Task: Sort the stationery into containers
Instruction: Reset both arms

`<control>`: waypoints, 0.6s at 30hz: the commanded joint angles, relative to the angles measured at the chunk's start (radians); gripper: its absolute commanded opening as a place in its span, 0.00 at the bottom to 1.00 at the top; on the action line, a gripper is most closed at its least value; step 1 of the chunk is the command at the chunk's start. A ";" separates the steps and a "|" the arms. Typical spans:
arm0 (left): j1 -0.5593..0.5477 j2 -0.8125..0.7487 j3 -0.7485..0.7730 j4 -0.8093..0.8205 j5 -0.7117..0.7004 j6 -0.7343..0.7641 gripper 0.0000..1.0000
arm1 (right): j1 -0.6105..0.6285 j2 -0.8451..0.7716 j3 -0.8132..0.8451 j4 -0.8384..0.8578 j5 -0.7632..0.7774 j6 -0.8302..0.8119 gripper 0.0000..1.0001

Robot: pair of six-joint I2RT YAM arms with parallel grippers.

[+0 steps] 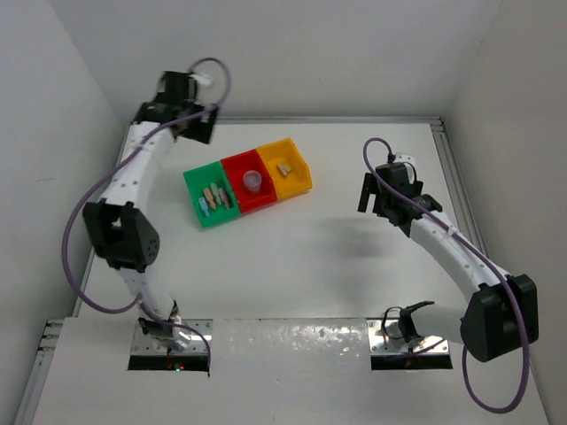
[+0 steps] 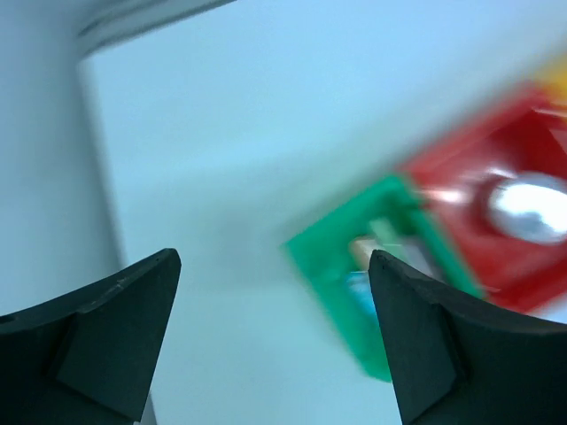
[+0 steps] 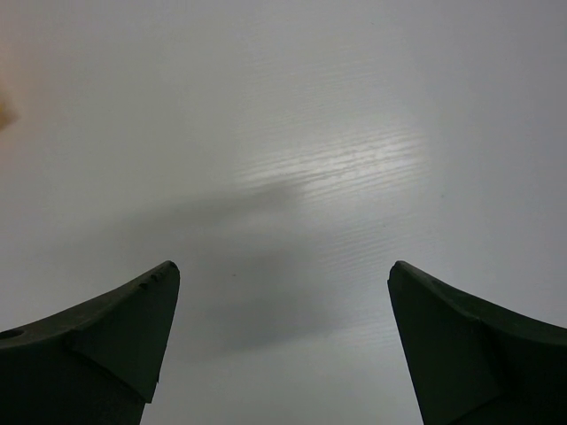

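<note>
With the sticks in the green bin, the round piece in the red bin and the beige block in the yellow bin, sorting looks finished, so the left jaws and the right jaws hang spread and empty over the counter.

The containers look like glossy plastic; the table is smooth, faintly shiny.

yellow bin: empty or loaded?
Not empty. The yellow bin holds one small tan piece, visible in the top view.
</note>
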 commanded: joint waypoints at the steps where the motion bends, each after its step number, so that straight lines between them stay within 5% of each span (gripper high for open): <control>1: 0.172 -0.135 -0.164 0.126 -0.097 -0.182 0.86 | -0.058 0.001 0.025 -0.026 -0.018 -0.028 0.99; 10: 0.417 -0.343 -0.616 0.242 -0.171 -0.215 0.86 | -0.208 -0.013 -0.018 -0.043 0.078 0.026 0.99; 18: 0.457 -0.376 -0.739 0.255 -0.144 -0.222 0.86 | -0.208 -0.010 -0.029 -0.045 0.078 0.037 0.99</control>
